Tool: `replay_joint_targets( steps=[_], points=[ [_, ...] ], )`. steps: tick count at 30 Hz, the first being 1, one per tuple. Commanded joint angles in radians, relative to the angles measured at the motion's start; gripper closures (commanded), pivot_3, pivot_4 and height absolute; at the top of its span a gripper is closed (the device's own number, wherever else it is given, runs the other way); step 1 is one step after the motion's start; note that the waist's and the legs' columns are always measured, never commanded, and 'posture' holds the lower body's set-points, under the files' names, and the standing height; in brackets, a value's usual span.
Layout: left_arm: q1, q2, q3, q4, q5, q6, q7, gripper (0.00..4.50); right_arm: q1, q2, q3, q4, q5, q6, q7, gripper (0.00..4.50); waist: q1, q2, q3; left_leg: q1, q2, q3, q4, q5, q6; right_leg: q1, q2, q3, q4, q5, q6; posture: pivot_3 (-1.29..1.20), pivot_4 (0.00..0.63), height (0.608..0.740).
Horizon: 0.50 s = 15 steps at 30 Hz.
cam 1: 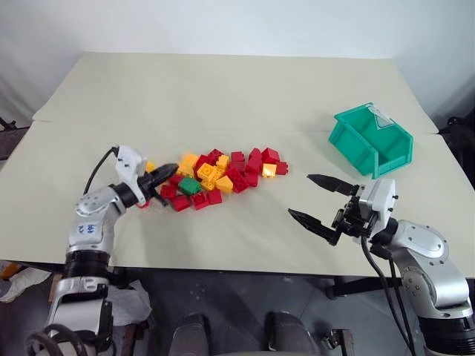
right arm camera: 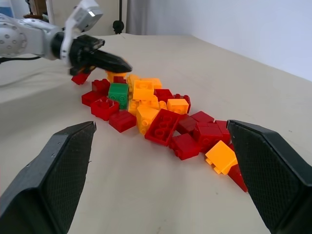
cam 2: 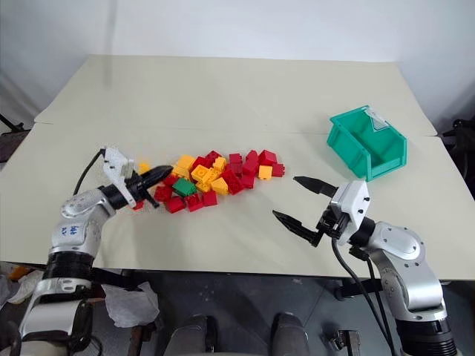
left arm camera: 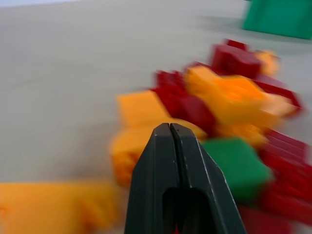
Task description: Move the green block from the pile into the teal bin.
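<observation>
The green block point(cam 1: 188, 186) lies at the near left edge of the pile point(cam 1: 223, 176) of red and yellow bricks in the middle of the table. My left gripper point(cam 1: 171, 173) is shut with nothing in it, its tips just over the pile's left end, a little short of the green block point(left arm camera: 234, 163). My right gripper point(cam 1: 312, 198) stands open and empty near the table's front right, well clear of the pile. The teal bin point(cam 1: 371, 139) sits at the right rear, its cut-out front facing the near right corner. In the right wrist view the green block point(right arm camera: 118, 93) lies just below the left gripper's tips point(right arm camera: 124, 67).
The cream table point(cam 1: 223, 96) is bare behind the pile and between the pile and the bin. A lone red brick point(right arm camera: 80, 77) lies under the left gripper. The table's front edge runs just below both arms.
</observation>
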Motion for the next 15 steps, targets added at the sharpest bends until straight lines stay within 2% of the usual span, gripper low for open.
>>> replay_joint_targets(
  steps=[1,8,12,15],
  points=[
    [0.055,0.058,-0.01,-0.121,-0.047,0.008,-0.134,4.49,-0.003,0.0,-0.009,-0.039,0.006,-0.006,-0.004,0.0,-0.001,0.0,0.0,0.0,0.0,0.0,0.0,0.0,0.0,0.0,0.0,0.0,0.0,0.0,0.0,0.0,0.15,0.74],
    [0.177,0.144,0.019,-0.201,-0.079,0.071,-0.217,4.49,-0.002,-0.002,-0.007,-0.033,0.008,-0.006,0.001,0.0,-0.001,0.0,0.0,0.0,0.0,0.0,0.0,0.0,0.0,0.0,0.0,0.0,0.0,0.0,0.0,0.0,0.15,0.74],
    [0.239,0.208,0.168,-0.172,-0.158,0.102,-0.22,4.49,-0.018,0.0,0.0,-0.016,0.01,-0.006,0.012,0.0,-0.006,0.0,0.0,0.0,0.001,0.0,0.0,0.0,0.0,-0.001,0.0,0.0,0.0,0.0,0.0,0.0,0.15,0.74],
    [0.298,0.238,0.247,-0.156,-0.176,0.111,-0.207,3.91,-0.025,0.003,0.003,-0.006,0.011,-0.01,0.023,0.0,-0.004,0.0,0.0,0.0,0.001,0.0,0.0,0.0,0.0,-0.001,0.0,0.0,0.0,0.0,0.0,0.0,0.15,0.74]
  ],
)
